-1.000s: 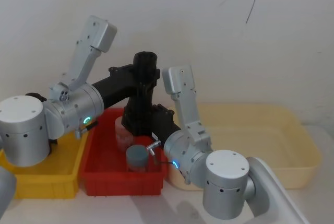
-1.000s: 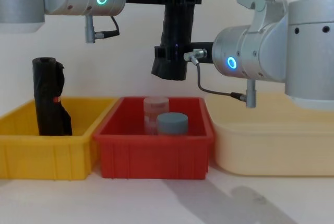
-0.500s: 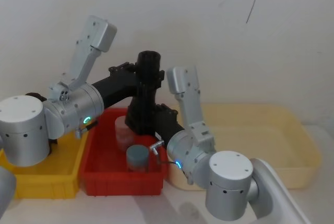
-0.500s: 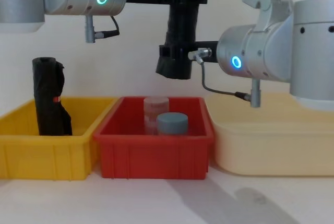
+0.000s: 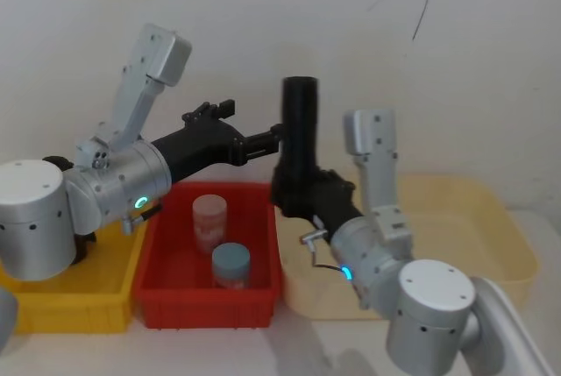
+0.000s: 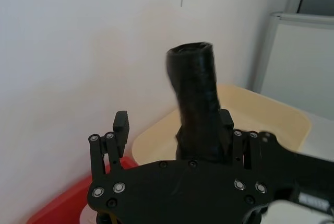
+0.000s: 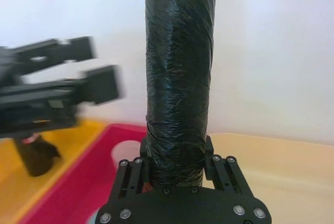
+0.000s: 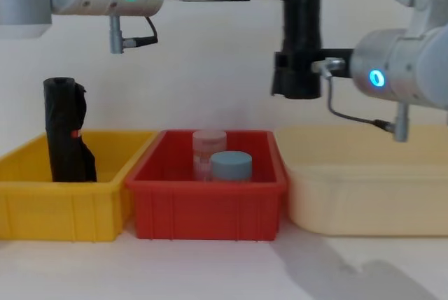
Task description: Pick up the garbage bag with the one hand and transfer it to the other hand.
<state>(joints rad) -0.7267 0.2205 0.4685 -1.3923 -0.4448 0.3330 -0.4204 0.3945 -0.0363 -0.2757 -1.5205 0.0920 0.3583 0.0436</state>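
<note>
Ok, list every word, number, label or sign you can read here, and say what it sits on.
No readable text anywhere.
The smooth black cylindrical plastic roll: plain, no print.
A small red mark on the black bundle in the yellow plastic tray: too small to read.
The clear jar and grey-lidded jar: no legible label.

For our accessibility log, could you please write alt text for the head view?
The right tool holds an upright black cylindrical roll of bag plastic by its lower end, above where a red plastic bin meets a cream plastic tub. The left tool, open, points at the roll from the left.
</note>
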